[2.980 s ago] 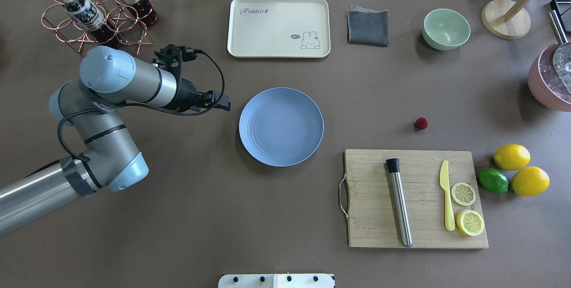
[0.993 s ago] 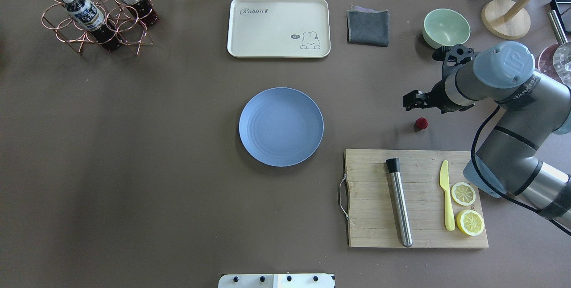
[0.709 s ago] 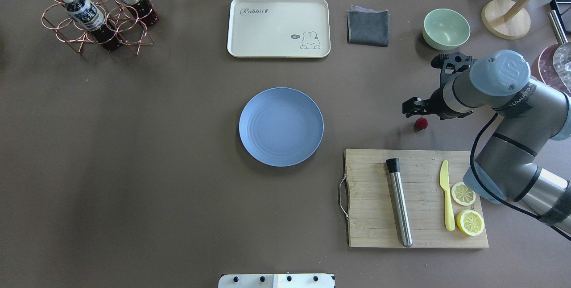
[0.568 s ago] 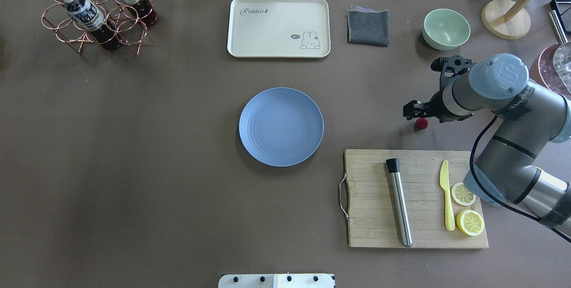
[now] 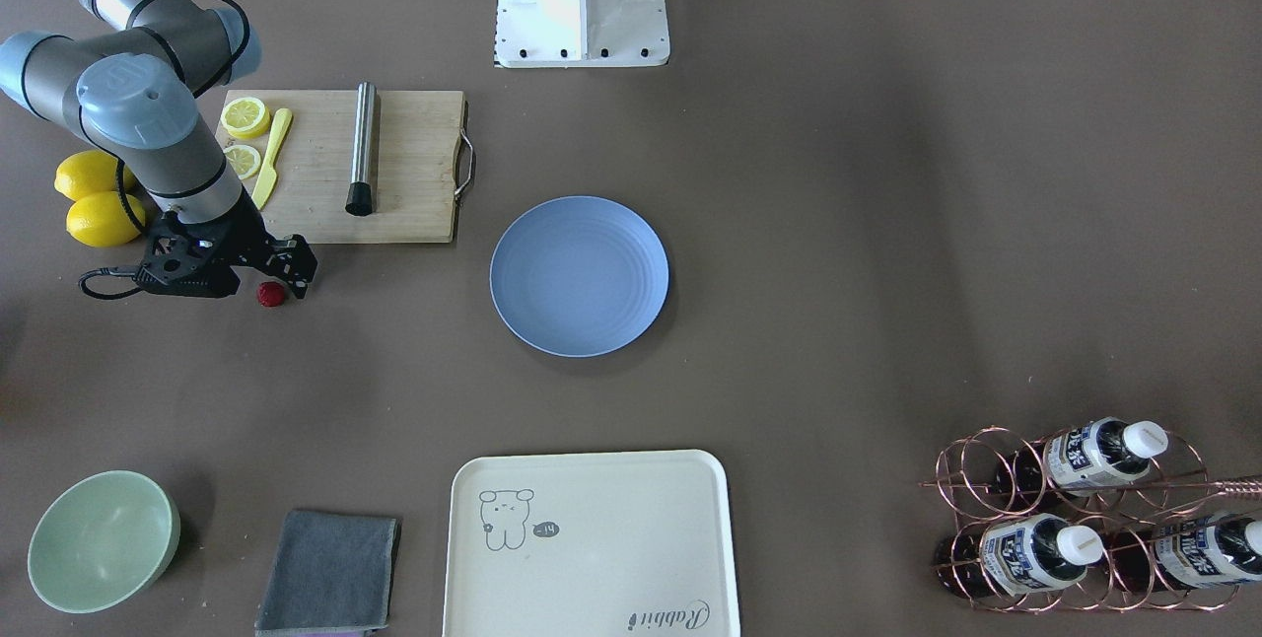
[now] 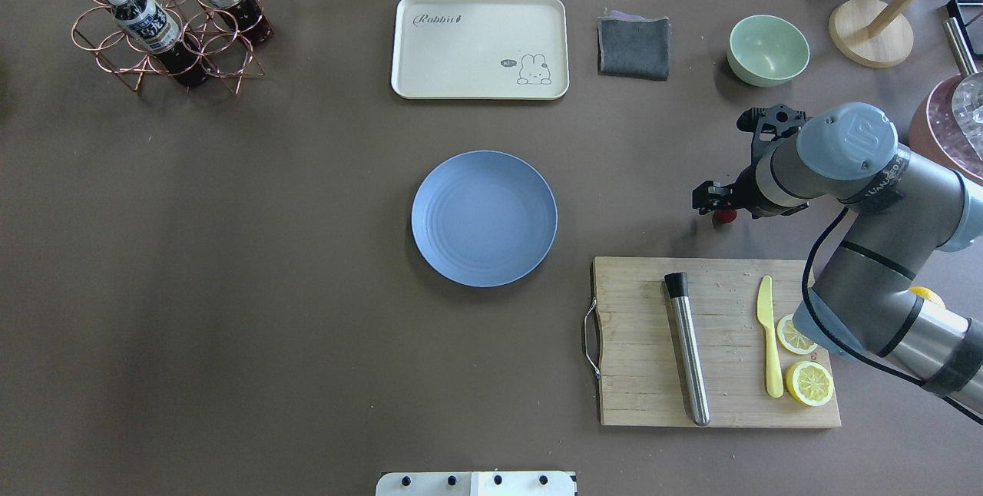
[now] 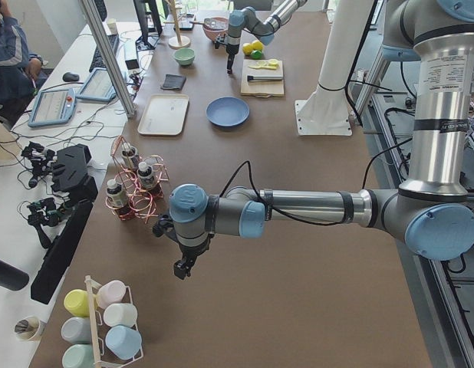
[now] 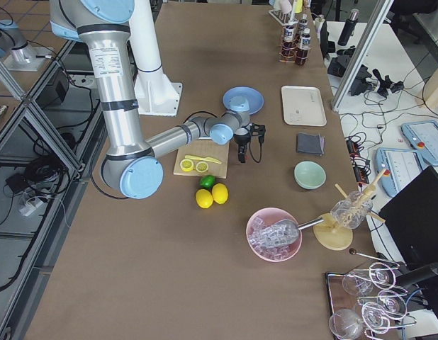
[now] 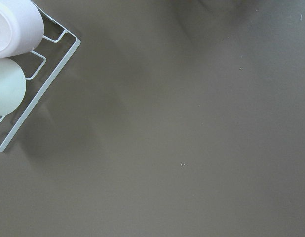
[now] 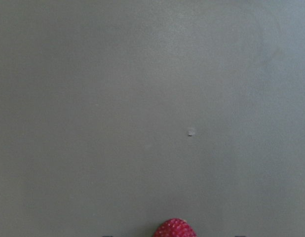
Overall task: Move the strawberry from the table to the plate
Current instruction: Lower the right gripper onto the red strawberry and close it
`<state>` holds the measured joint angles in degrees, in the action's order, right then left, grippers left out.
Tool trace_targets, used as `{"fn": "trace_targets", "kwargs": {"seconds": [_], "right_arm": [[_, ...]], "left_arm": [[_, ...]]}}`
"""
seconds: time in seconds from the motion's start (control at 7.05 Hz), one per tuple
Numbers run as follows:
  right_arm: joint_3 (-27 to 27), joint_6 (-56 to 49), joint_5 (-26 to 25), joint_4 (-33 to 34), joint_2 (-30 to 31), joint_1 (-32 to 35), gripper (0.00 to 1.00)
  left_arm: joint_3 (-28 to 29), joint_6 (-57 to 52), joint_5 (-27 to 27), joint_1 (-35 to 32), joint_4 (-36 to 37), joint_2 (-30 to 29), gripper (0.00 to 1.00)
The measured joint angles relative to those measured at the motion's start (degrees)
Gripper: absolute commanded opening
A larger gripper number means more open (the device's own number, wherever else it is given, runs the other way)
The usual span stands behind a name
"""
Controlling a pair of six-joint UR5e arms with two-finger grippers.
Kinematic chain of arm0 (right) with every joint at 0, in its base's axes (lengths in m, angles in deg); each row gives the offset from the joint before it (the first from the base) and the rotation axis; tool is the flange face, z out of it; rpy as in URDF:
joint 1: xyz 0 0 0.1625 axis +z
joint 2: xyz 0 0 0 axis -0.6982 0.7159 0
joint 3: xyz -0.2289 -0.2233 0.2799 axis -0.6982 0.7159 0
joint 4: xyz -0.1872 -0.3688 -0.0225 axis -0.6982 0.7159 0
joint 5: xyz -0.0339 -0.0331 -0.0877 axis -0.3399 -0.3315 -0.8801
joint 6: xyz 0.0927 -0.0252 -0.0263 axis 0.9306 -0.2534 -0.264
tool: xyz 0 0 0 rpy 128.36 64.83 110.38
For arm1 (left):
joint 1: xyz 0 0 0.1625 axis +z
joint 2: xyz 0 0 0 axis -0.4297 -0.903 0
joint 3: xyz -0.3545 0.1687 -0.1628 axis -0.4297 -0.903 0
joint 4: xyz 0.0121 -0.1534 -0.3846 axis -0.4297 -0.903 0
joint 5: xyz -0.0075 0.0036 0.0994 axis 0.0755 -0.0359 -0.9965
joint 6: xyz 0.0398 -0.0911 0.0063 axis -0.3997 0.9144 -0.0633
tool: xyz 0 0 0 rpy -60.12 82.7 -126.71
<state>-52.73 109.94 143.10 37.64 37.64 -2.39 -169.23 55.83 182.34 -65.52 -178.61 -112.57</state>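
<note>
The strawberry [image 5: 269, 294] lies on the table [image 5: 789, 223] at the left of the front view, just below the board [image 5: 394, 164], well apart from the central plate [image 5: 579, 223]. The right gripper [image 6: 722, 204] hangs over it, jaws apparently apart and empty. It is likely light, soft and bruisable: pinch gently across its middle.

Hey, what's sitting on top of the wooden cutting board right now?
On the cutting board: a steel muddler, a yellow knife and two lemon halves. From overhead, the right arm hides part of one half and the board's corner.
</note>
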Motion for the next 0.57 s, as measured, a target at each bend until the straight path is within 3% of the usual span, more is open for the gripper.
{"fn": "trace_targets", "kwargs": {"seconds": [0.28, 0.43, 0.57], "right_arm": [[0.45, 0.05, -0.60, -0.02, -0.14, -0.29, 0.63], [0.54, 0.79, -0.90, -0.02, -0.19, -0.65, 0.39], [0.53, 2.07, -1.08, -0.02, -0.27, -1.07, 0.06]], "left_arm": [[0.01, 0.00, -0.01, 0.00, 0.00, 0.07, 0.98], [-0.02, 0.00, 0.03, 0.00, 0.00, 0.10, 0.98], [-0.05, 0.00, 0.05, 0.00, 0.00, 0.12, 0.98]]}}
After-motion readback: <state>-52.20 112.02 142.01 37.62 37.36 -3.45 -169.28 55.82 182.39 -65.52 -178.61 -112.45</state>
